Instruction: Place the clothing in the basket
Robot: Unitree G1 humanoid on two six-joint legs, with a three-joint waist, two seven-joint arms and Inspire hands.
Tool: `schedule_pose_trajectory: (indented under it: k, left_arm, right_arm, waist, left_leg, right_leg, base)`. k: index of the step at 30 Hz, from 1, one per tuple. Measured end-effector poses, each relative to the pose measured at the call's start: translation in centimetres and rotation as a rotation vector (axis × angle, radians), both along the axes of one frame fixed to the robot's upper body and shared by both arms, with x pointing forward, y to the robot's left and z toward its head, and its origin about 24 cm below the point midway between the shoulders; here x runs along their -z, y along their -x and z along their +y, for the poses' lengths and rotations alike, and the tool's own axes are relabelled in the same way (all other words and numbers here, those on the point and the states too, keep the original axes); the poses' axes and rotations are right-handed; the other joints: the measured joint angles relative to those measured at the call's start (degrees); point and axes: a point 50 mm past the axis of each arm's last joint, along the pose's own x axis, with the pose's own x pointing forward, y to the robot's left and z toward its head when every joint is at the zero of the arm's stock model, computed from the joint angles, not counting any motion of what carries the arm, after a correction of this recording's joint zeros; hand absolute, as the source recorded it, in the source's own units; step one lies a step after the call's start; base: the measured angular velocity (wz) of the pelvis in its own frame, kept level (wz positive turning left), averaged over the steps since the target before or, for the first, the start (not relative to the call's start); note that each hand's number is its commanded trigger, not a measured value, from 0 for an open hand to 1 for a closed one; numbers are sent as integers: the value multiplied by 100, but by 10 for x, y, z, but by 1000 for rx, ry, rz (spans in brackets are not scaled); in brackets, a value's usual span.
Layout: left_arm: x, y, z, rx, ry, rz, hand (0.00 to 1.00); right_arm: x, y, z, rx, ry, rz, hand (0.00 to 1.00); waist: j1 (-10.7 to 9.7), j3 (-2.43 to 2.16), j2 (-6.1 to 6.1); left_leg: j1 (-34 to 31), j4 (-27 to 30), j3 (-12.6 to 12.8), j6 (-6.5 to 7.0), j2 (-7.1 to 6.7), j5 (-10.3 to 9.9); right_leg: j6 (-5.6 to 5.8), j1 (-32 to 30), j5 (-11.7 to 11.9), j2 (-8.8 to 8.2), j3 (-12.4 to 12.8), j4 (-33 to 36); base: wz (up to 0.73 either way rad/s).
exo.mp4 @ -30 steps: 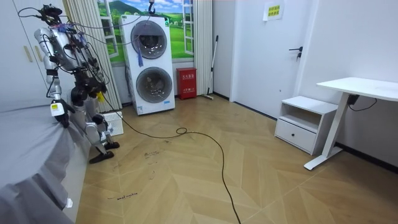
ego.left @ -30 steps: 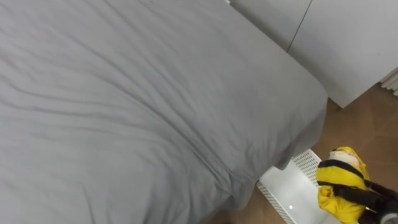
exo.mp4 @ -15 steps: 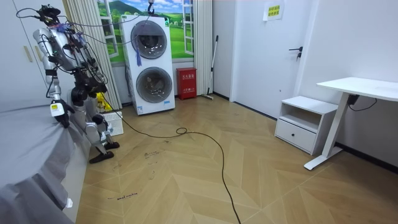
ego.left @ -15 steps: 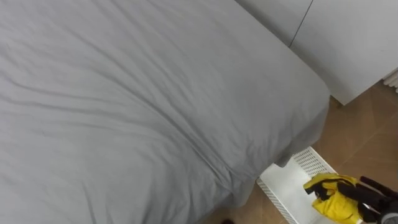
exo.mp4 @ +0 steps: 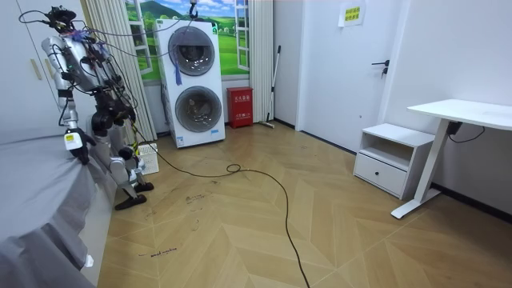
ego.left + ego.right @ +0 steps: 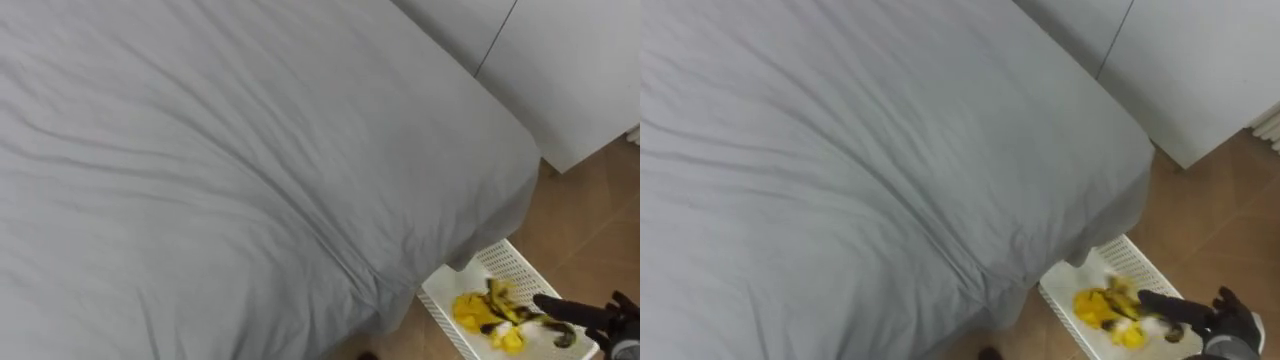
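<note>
The yellow garment (image 6: pixel 480 312) has dropped from the right hand (image 6: pixel 1232 322), fingers (image 6: pixel 1165 301) now spread, into the basket (image 6: pixel 512 262).

Bright even indoor light, soft shadows

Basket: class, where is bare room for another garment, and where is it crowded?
The grey bed sheet is bare throughout. In the white basket, the strip between the yellow clothes and the sheet is free; the right hand crowds the rest.

This is a home bedroom with a laundry corner: grey-sheeted bed (image 6: pixel 250 170), white wardrobe (image 6: pixel 570 70), stacked washer and dryer (image 5: pixel 194 80), desk (image 5: pixel 464 110).
</note>
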Motion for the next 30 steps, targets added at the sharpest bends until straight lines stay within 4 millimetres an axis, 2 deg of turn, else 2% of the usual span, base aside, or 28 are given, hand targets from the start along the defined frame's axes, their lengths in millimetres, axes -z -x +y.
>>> schedule_pose_trajectory:
  k: [8, 11, 14, 17, 19, 20, 22, 24, 26, 29, 30]
  left_arm:
    - [0, -7, -1, 13, -1, -21, 0]
    - [-1, -6, 0, 9, -2, -29, 0]
    - [-1, -6, 1, 11, -8, -37, 0]
    - [-3, -5, 8, 18, -28, -37, 0]
    - [-4, -6, 11, 53, -58, -33, 0]
    - [-4, -6, 11, 62, -67, -35, 0]
    - [-4, -7, 10, 68, -99, -51, 0]
    - [-3, -11, 3, 70, -128, -65, 0]
    - [-2, -12, -2, 74, -153, -74, 0]
    - [-3, -13, -3, 48, -185, -88, 0]
    - [-3, -13, -4, 45, -198, -92, 0]
  right_arm:
    - [-1, 0, -1, 5, 3, -36, 0]
    - [1, 8, -3, 27, -6, -39, 0]
    - [3, 17, -2, 28, -6, -39, 0]
    - [6, 8, 20, -22, -28, -96, 0]
    - [13, 6, 43, -66, -67, -112, 0]
    - [15, 6, 48, -77, -79, -113, 0]
    - [25, 7, 69, -135, -125, -89, 0]
    - [27, 4, 82, -178, -142, -92, 0]
    - [26, -2, 94, -210, -157, -108, 0]
    - [24, -9, 112, -287, -178, -132, 0]
    - [24, -10, 117, -310, -190, -139, 0]
  waist:
    - [123, 0, 13]
    - [156, 3, -32]
    - [283, 4, -126]
    - [249, -10, -279]
    - [267, -33, -406]
    - [292, -28, -447]
    - [462, -66, -575]
    - [521, -87, -615]
    - [625, -92, -665]
    - [785, -105, -818]
    - [807, -127, -871]
  left_leg:
    - [2, -5, -81, 12, -18, 32]
    - [102, -7, -184, 4, -24, 36]
    - [273, -10, -231, 2, -22, 36]
    - [393, -12, -354, -16, -35, 47]
    - [558, -12, -600, -27, -64, 54]
    - [620, -13, -652, -27, -73, 54]
    - [808, -33, -807, -28, -111, 53]
    - [851, -34, -944, -28, -153, 53]
    - [931, -47, -964, -27, -172, 53]
    - [1095, -60, -981, -27, -195, 53]
    - [1134, -59, -1039, -26, -213, 53]
  right_leg:
    - [0, 50, 0, -28, -132, -14]
    - [-10, 224, -7, -42, -220, -82]
    - [-14, 454, -6, -46, -288, -174]
    - [-38, 670, -26, -68, -472, -242]
    - [-46, 1009, -19, -86, -657, -422]
    - [-46, 1102, -19, -93, -699, -459]
    - [-43, 1416, -18, -124, -854, -626]
    - [-25, 1540, -31, -152, -986, -675]
    - [-16, 1661, -29, -178, -1063, -713]
    - [-8, 1868, -61, -199, -1151, -740]
    - [-6, 1967, -62, -209, -1234, -808]
  base:
    - [8]
    - [17]
    - [10]
    - [29]
    - [49]
    - [51]
    - [40]
    - [37]
    - [22]
    - [17]
    - [31]
